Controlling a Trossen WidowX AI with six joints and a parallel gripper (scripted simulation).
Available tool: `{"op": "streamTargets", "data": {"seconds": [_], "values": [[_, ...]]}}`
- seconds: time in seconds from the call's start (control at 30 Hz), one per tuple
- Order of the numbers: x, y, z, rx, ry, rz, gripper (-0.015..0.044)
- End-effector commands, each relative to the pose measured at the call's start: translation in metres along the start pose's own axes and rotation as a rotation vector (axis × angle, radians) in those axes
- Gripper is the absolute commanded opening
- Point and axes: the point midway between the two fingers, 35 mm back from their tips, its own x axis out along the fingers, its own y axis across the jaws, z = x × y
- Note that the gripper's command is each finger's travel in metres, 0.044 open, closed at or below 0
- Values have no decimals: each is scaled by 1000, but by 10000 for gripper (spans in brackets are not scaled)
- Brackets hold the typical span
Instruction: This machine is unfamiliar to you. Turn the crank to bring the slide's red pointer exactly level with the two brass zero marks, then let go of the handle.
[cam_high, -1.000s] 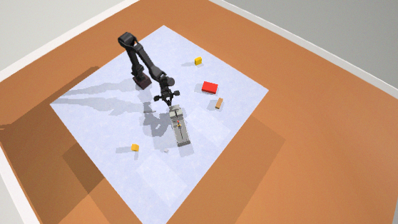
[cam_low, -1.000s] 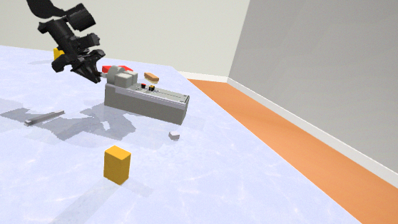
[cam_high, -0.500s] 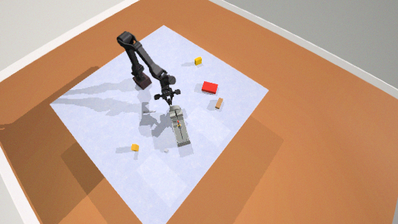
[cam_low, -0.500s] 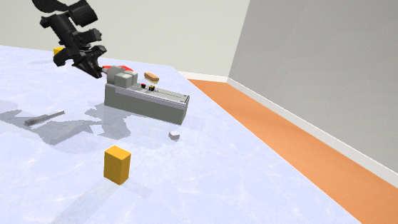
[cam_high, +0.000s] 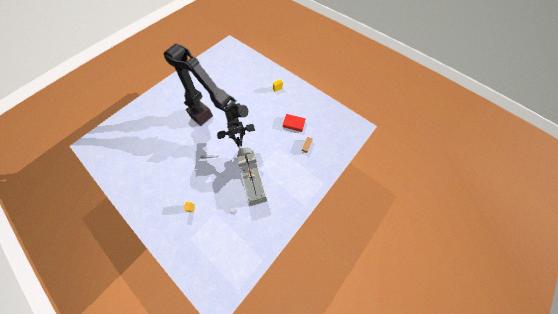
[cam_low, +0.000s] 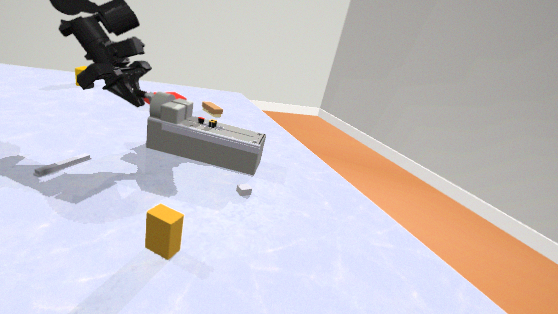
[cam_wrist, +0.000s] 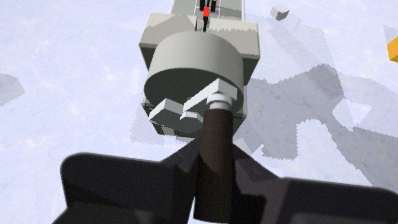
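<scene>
Long grey box-shaped machine (cam_low: 205, 142) lies mid-worktop, its round grey crank disc (cam_wrist: 197, 65) at the arm's end. Red pointer (cam_wrist: 206, 11) sits close by the brass zero marks (cam_low: 213, 123); exact alignment cannot be told. Black gripper (cam_wrist: 215, 185) fingers pinch the dark cylindrical handle (cam_wrist: 215, 150). Cranking step in hand; next likely a small corrective turn, then release.
</scene>
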Motion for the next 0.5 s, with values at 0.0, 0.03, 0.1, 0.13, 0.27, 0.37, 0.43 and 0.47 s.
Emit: {"op": "streamTargets", "data": {"seconds": [0.0, 0.03, 0.1, 0.13, 0.27, 0.37, 0.43, 0.47], "values": [[-4, 8, 3, 2, -12, 13, 0], [-4, 9, 4, 2, -12, 13, 0], [-4, 9, 3, 2, -12, 13, 0], [-4, 9, 3, 2, -12, 13, 0], [-4, 10, 4, 3, -12, 13, 0], [-5, 12, 4, 3, -12, 13, 0], [-5, 12, 4, 3, -12, 13, 0], [-4, 13, 4, 3, -12, 13, 0]]}}
